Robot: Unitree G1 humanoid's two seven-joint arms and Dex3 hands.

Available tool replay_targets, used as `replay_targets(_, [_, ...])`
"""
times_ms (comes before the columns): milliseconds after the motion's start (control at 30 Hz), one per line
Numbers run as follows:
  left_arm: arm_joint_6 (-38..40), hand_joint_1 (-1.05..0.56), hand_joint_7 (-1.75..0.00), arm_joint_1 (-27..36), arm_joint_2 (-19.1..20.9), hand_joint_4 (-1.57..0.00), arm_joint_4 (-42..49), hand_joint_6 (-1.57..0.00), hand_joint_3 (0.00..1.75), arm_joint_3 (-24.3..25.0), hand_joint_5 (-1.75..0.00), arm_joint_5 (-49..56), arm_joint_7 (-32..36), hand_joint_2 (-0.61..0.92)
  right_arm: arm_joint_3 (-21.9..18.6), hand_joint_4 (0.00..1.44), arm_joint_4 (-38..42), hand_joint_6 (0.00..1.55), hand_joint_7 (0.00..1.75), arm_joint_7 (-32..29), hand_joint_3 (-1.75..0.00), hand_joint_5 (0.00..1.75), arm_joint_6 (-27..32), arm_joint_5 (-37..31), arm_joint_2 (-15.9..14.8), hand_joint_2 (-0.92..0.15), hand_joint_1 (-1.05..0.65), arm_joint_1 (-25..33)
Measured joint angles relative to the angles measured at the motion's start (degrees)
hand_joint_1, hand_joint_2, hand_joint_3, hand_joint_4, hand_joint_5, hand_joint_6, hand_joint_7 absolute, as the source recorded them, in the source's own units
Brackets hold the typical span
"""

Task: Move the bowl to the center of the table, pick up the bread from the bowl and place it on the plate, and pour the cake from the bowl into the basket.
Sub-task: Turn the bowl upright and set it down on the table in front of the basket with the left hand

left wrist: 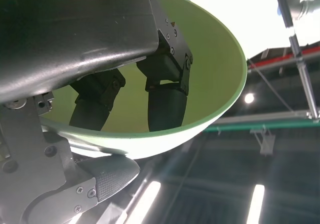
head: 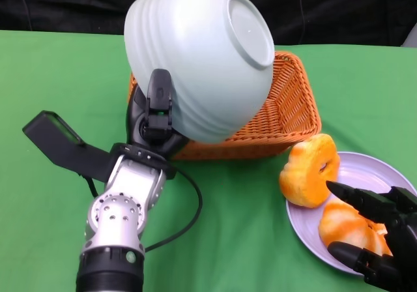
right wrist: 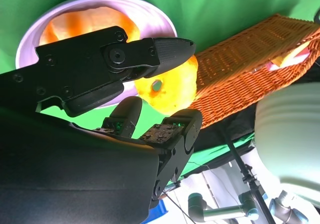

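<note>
The left hand [head: 155, 119] grips the bowl [head: 199, 57] upended over the basket [head: 290, 113] at upper centre, evidently to dump the cake, while the right hand [head: 378, 236], fingers apart, holds nothing at the plate [head: 371, 168].

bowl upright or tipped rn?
Tipped. The pale green ceramic bowl shows its base toward the head camera, held over the orange wicker basket by the left hand; its visible interior looks empty.

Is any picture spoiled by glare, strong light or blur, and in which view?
Head view: even light, sharp; a mild sheen on the bowl. Right wrist view: the plate rim glows overexposed, the bowl at the edge is soft, and the right hand is dark. Left wrist view: ceiling lamps flare brightly, and the left hand is nearly a silhouette inside the bowl.
</note>
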Motion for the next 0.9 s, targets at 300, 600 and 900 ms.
replay_targets(300, [0.87, -0.31, -1.75, -3.81, 0.94, -1.10, 0.04, -0.87, 1.66, 0.87, -1.75, -1.13, -2.23, 0.22, 0.03, 0.32, 0.10, 0.56, 0.06, -0.04, -0.24, 0.86, -0.43, 0.00, 0.00, -0.92, -0.55, -0.02])
replay_targets(600, [0.86, -0.32, -1.75, -3.80, 0.96, -1.11, -0.67, -0.87, 1.68, 0.59, -1.75, 0.28, -3.60, 0.22, 0.02, 0.31, 0.47, 0.56, 0.06, -0.17, -0.24, 0.86, -0.53, 0.00, 0.00, -0.92, -0.55, -0.07])
replay_targets(900, [0.06, -0.29, -1.75, -2.37, 0.95, -1.10, -6.01, -0.87, 1.63, -1.72, -1.75, 6.02, -2.96, 0.30, 0.02, 0.32, 0.66, 0.56, 0.06, -0.20, -0.24, 0.88, -0.65, 0.01, 0.00, -0.92, -0.55, -0.22])
